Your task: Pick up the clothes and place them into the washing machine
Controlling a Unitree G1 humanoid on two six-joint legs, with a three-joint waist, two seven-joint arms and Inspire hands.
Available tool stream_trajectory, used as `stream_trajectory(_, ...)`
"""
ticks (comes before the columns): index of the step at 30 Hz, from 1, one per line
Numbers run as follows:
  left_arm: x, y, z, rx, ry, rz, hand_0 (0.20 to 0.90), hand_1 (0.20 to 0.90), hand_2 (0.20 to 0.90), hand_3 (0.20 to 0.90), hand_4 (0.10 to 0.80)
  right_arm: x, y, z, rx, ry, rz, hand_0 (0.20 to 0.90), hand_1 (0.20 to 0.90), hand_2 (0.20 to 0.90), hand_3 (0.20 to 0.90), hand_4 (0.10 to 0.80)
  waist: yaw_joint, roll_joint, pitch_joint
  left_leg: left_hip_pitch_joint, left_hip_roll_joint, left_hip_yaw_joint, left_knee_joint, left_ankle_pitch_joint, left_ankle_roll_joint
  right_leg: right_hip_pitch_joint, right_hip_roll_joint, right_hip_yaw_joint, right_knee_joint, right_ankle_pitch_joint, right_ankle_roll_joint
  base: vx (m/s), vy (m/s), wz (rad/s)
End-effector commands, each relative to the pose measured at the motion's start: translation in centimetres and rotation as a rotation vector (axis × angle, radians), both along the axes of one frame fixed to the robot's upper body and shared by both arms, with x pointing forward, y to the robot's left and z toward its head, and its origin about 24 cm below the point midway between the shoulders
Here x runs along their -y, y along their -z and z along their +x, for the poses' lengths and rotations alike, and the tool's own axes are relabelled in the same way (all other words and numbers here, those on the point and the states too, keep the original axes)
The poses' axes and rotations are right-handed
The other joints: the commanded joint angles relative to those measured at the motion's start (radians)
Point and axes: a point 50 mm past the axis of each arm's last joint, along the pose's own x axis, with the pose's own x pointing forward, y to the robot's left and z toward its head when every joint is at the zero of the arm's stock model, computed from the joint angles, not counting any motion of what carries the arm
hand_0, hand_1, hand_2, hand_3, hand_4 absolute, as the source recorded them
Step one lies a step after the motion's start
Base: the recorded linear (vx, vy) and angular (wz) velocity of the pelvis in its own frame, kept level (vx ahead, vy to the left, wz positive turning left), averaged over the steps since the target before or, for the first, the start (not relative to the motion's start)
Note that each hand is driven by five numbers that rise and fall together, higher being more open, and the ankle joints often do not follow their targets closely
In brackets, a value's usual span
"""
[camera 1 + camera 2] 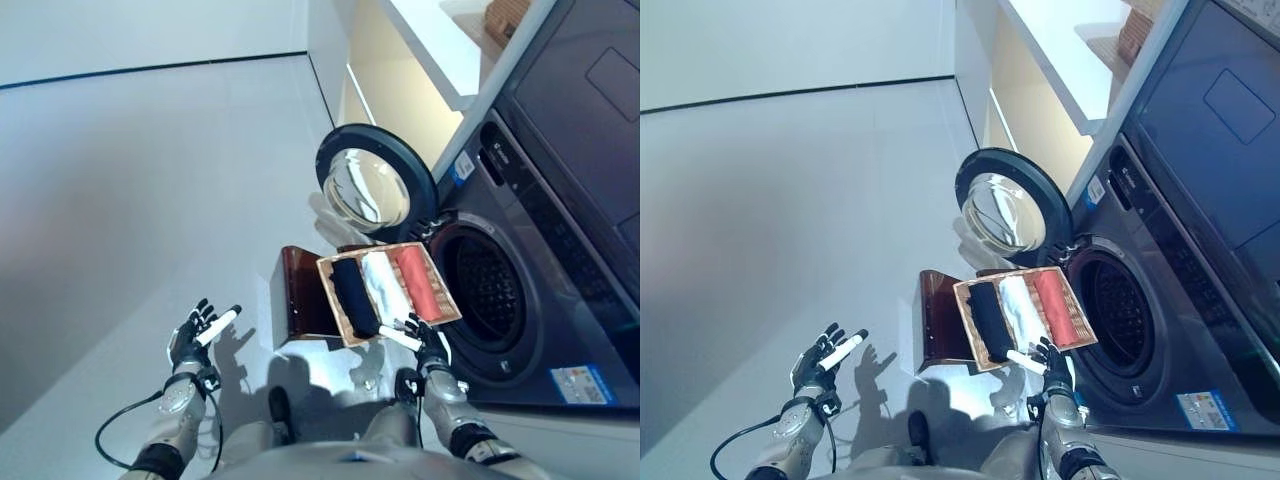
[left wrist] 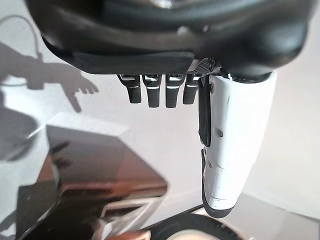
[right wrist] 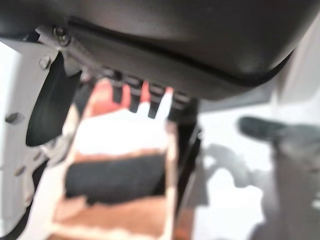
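A wicker basket (image 1: 329, 291) rests on a dark brown stand (image 1: 299, 300) in front of the washing machine (image 1: 560, 250). Three rolled clothes lie side by side in it: a dark one (image 1: 352, 290), a white one (image 1: 385, 282) and a red one (image 1: 421, 279). My right hand (image 1: 432, 352) is at the basket's near edge, open, its white-covered thumb by the rim, holding nothing. In the right wrist view its straight fingers (image 3: 131, 98) reach over the clothes. My left hand (image 1: 189, 341) hangs open over the floor, well left of the stand.
The machine's round door (image 1: 372, 186) stands swung open to the left of the drum opening (image 1: 490, 290). A white shelf unit (image 1: 430, 50) stands beyond the machine, with a woven basket (image 1: 505, 15) on it. Pale bare floor spreads to the left.
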Motion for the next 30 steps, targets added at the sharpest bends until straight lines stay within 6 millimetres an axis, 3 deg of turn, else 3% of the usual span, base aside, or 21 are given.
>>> stream_trajectory(1, 0.4, -3.8, 3.9, 0.239, 0.01, 0.007, 0.9, 0.9, 0.9, 0.9, 0.8, 1.8, -4.0, 4.0, 0.226, -0.002, -0.075, 0.9, 0.9, 0.9, 0.9, 0.8, -0.015, 0.012, 0.04, 0.073, 0.184, -0.129, 0.097, -0.113, -0.17, -0.054, 0.04, 0.075, 0.075, 0.126, -0.003, 0.133, -0.221, 0.61)
stream_trajectory(2, 0.7, -3.6, 3.7, 0.234, 0.009, -0.01, 0.9, 0.9, 0.9, 0.9, 0.8, 2.0, -3.8, 3.5, 0.217, 0.004, -0.073, 0.9, 0.9, 0.9, 0.9, 0.8, -0.008, 0.008, 0.044, 0.063, 0.194, -0.14, 0.104, -0.112, -0.181, -0.05, 0.047, 0.048, 0.087, 0.068, -0.003, 0.041, -0.119, 0.62)
stream_trajectory(6, 2.2, -3.9, 4.5, 0.254, 0.049, -0.039, 0.9, 0.9, 0.9, 0.9, 0.8, 3.3, -4.1, 3.7, 0.213, 0.018, -0.126, 0.9, 0.9, 0.9, 0.9, 0.8, 0.002, 0.019, 0.068, 0.016, 0.233, -0.193, 0.121, -0.092, -0.203, -0.044, 0.063, -0.002, 0.152, -0.039, -0.003, 0.027, -0.216, 0.11)
stream_trajectory(7, 3.0, -3.9, 4.8, 0.254, 0.075, -0.05, 0.9, 0.9, 0.9, 0.9, 0.8, 4.3, -4.2, 3.4, 0.209, 0.052, -0.143, 0.9, 0.9, 0.9, 0.9, 0.8, 0.0, 0.029, 0.073, -0.003, 0.242, -0.184, 0.125, -0.071, -0.208, -0.023, 0.049, -0.043, 0.166, -0.047, -0.005, 0.027, -0.171, 0.52)
stream_trajectory(8, 3.0, -3.9, 4.8, 0.254, 0.076, -0.05, 0.9, 0.9, 0.9, 0.9, 0.8, 4.3, -4.2, 3.4, 0.21, 0.053, -0.143, 0.9, 0.9, 0.9, 0.9, 0.8, -0.003, 0.03, 0.073, -0.006, 0.242, -0.188, 0.126, -0.07, -0.208, -0.021, 0.049, -0.047, 0.165, -0.046, -0.005, 0.012, -0.162, 0.64)
stream_trajectory(10, 4.0, -4.0, 5.2, 0.259, 0.114, -0.072, 0.9, 0.9, 0.9, 0.9, 0.8, 5.6, -4.4, 2.9, 0.211, 0.111, -0.156, 0.9, 0.9, 0.9, 0.9, 0.8, -0.024, 0.046, 0.073, -0.048, 0.262, -0.101, 0.123, -0.021, -0.21, -0.001, 0.021, -0.107, 0.161, -0.047, -0.003, -0.043, -0.041, 0.61)
stream_trajectory(13, 4.3, -4.6, 5.5, 0.285, 0.143, -0.063, 0.9, 0.9, 0.9, 0.9, 0.8, 5.7, -4.8, 3.6, 0.22, 0.102, -0.182, 0.9, 0.9, 0.9, 0.9, 0.8, -0.029, 0.06, 0.077, -0.062, 0.256, -0.075, 0.106, -0.007, -0.214, -0.039, 0.032, -0.095, 0.152, -0.037, -0.005, -0.065, 0.045, 0.4)
stream_trajectory(17, 4.0, -5.9, 6.4, 0.345, 0.147, -0.032, 0.9, 0.9, 0.9, 0.9, 0.8, 4.6, -6.2, 6.1, 0.264, 0.009, -0.26, 0.9, 0.9, 0.9, 0.9, 0.8, -0.013, 0.053, 0.106, -0.107, 0.237, -0.113, 0.126, -0.034, -0.209, -0.108, 0.045, -0.054, 0.139, 0.0, -0.003, -0.059, 0.013, -0.14)
stream_trajectory(24, 5.1, -7.4, 8.0, 0.409, 0.182, -0.003, 0.9, 0.9, 0.9, 0.9, 0.8, 3.0, -8.8, 10.1, 0.32, -0.064, -0.417, 0.9, 0.9, 0.9, 0.9, 0.8, 0.014, 0.059, 0.154, -0.197, 0.227, -0.117, 0.189, -0.057, -0.214, -0.161, 0.015, -0.065, 0.136, 0.021, -0.003, -0.077, 0.01, -0.05)
stream_trajectory(26, 5.8, -7.9, 8.3, 0.437, 0.214, -0.004, 0.9, 0.9, 0.9, 0.9, 0.8, 3.8, -9.9, 11.3, 0.315, -0.054, -0.498, 0.9, 0.9, 0.9, 0.9, 0.8, 0.026, 0.074, 0.17, -0.234, 0.22, -0.123, 0.21, -0.057, -0.216, -0.182, 0.0, -0.072, 0.142, 0.023, -0.003, -0.135, 0.042, 0.13)
stream_trajectory(27, 6.3, -8.6, 8.4, 0.468, 0.252, -0.001, 0.9, 0.9, 0.9, 0.9, 0.8, 5.0, -11.4, 12.6, 0.32, -0.028, -0.559, 0.9, 0.9, 0.9, 0.9, 0.8, 0.039, 0.095, 0.181, -0.267, 0.21, -0.125, 0.223, -0.056, -0.219, -0.206, -0.011, -0.075, 0.149, 0.024, -0.003, -0.137, 0.065, 0.12)
stream_trajectory(30, 6.7, -9.3, 8.4, 0.5, 0.295, 0.001, 0.9, 0.9, 0.9, 0.9, 0.8, 6.8, -12.7, 13.2, 0.299, 0.012, -0.629, 0.9, 0.9, 0.9, 0.9, 0.8, 0.051, 0.113, 0.187, -0.291, 0.205, -0.125, 0.23, -0.053, -0.222, -0.225, -0.021, -0.075, 0.156, 0.024, -0.003, -0.065, 0.036, 0.15)
